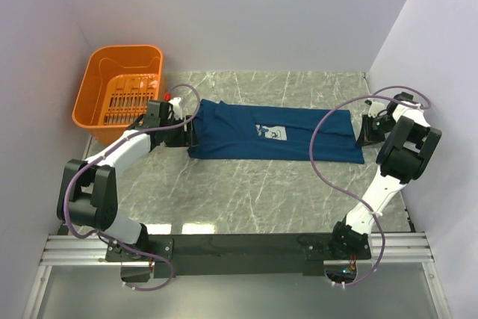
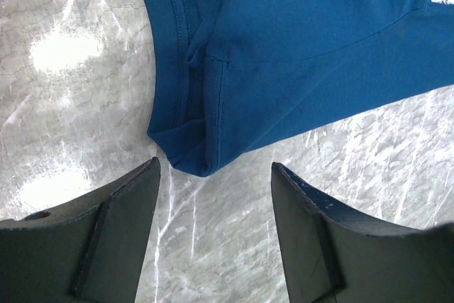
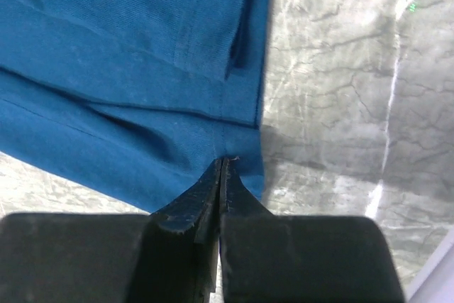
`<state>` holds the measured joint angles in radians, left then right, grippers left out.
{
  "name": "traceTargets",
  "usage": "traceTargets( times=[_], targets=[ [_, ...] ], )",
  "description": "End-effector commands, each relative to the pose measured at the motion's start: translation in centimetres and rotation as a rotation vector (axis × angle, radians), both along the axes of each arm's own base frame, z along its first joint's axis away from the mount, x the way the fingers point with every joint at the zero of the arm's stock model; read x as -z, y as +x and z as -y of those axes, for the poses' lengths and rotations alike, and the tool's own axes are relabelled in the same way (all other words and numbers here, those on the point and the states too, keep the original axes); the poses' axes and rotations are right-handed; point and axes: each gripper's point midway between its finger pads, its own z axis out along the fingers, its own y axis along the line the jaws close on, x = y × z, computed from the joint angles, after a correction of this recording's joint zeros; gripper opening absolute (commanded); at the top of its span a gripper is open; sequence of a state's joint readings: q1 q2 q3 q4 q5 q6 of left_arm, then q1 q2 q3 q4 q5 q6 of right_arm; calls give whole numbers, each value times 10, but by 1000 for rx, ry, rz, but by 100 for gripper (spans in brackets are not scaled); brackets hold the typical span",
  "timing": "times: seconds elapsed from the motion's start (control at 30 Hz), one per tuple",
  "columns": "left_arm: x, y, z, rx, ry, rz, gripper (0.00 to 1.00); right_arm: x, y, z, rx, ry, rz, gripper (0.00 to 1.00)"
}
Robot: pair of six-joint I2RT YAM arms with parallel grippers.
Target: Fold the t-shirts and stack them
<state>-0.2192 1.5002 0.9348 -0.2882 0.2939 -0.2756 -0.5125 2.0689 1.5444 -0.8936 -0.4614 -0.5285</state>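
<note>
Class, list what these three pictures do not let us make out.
T-shirt print: too small in the top view, cut off by the frame edge in the left wrist view.
Whether the shut right claw pinches cloth: right wrist view, its fingertips cover the spot.
Orange basket contents: top view, too small.

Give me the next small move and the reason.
Probably ease the left gripper forward and close it on the near corner of the t-shirt. The right gripper is pinched shut on the hem at its end, while the left one is open, with the corner lying just ahead of its fingers, not between them.
</note>
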Motion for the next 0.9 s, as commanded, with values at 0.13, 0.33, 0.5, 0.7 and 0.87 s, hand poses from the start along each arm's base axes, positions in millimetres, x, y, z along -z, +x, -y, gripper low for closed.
traceTargets(
  times=[0.13, 0.33, 0.5, 0.7, 0.87],
  targets=[
    [-18, 8, -1, -14, -13, 73, 68, -25, 30, 3, 13, -3, 123, 0],
    [-28, 21, 0, -21, -9, 106, 68, -21, 37, 7, 39, -10, 125, 6],
    [-39, 43, 7, -18, -26, 127, 65, -25, 37, 11, 44, -49, 155, 30],
    [-39, 51, 16, -38, -56, 88, 60, -67, 44, 17, -24, -131, 278, 42],
    [-58, 43, 19, -37, -60, 151, 61, -96, 55, -19, -273, -110, 395, 48]
  ],
)
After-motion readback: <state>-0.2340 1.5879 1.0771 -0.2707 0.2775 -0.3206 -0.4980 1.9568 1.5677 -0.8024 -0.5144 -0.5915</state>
